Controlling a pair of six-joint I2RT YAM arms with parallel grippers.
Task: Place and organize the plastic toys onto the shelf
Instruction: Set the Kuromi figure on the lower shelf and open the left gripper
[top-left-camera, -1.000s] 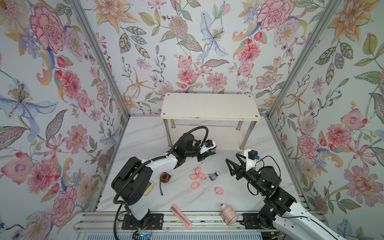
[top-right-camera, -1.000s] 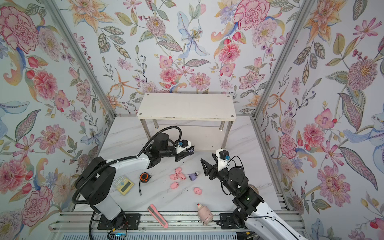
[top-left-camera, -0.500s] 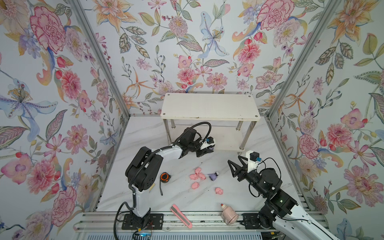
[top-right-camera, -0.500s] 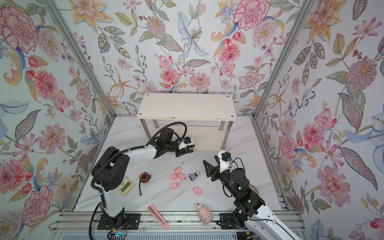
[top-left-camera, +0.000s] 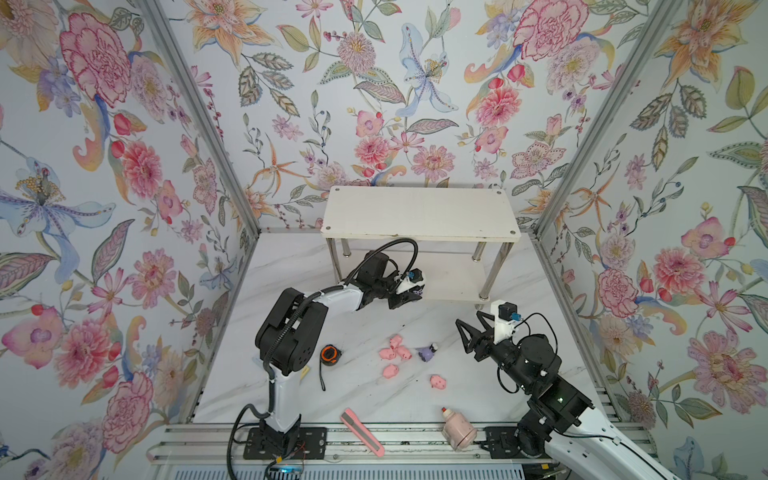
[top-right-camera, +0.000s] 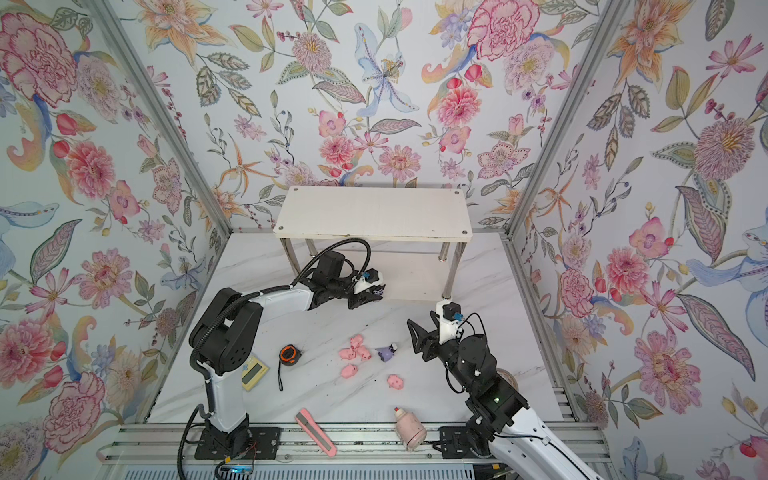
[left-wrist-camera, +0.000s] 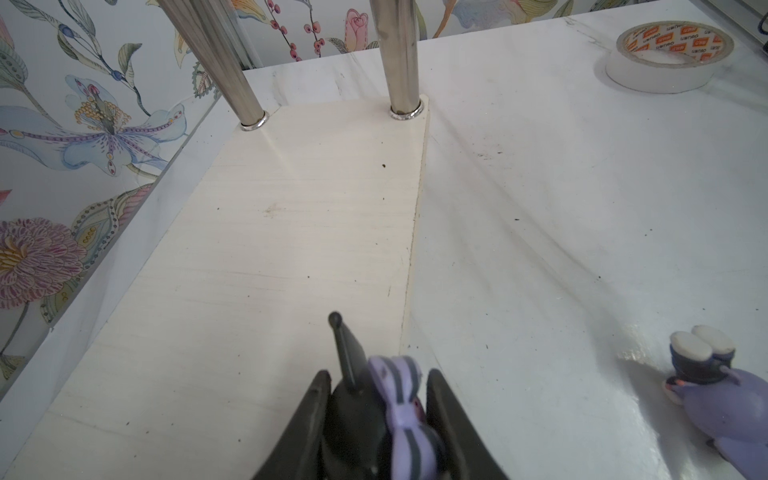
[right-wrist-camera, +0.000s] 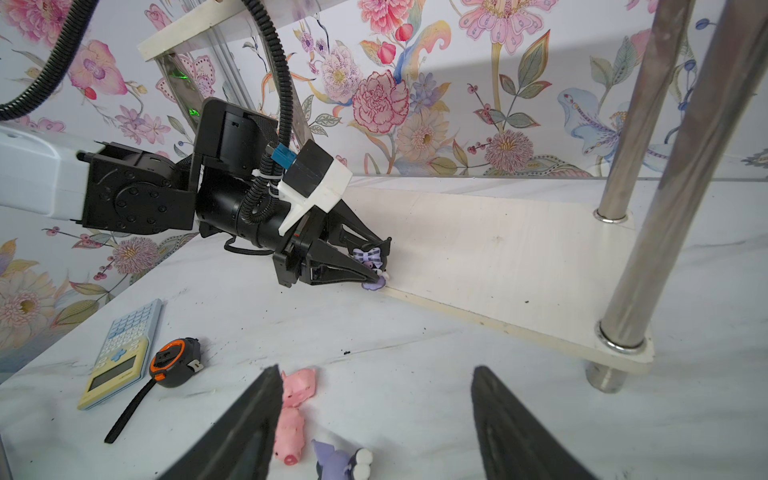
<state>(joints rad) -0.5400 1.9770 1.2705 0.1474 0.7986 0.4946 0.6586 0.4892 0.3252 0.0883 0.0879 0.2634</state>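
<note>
In a top view the left gripper (top-left-camera: 409, 294) sits low at the front of the shelf (top-left-camera: 419, 212), by its lower board, and is clamped on a purple figurine (top-left-camera: 417, 293). The right gripper (top-left-camera: 467, 318) hovers well apart from it, jaws spread and empty. Between the arms, pigs (top-left-camera: 395, 350) lie on the table, with a second figurine (top-left-camera: 428, 352) just beside them.

The matching top view shows the same. The left gripper (top-right-camera: 371, 294) holds the figurine (top-right-camera: 378, 292) at the shelf (top-right-camera: 374, 212), and the pigs (top-right-camera: 355, 351) lie near a tape measure (top-right-camera: 289, 355).

In the left wrist view the jaws pinch the figurine (left-wrist-camera: 399, 399), its striped bow showing, over the near edge of the lower board (left-wrist-camera: 270, 249). The second figurine (left-wrist-camera: 715, 390) lies on the table to one side.

In the right wrist view the right gripper (right-wrist-camera: 374, 374) stands wide with nothing between its fingers (right-wrist-camera: 257, 415). The pigs (right-wrist-camera: 297, 388) and the second figurine (right-wrist-camera: 340, 461) lie below it. Beyond them, the left gripper (right-wrist-camera: 380, 262) holds the figurine (right-wrist-camera: 371, 257) with its base at the lower board's (right-wrist-camera: 498, 257) front edge.
</note>
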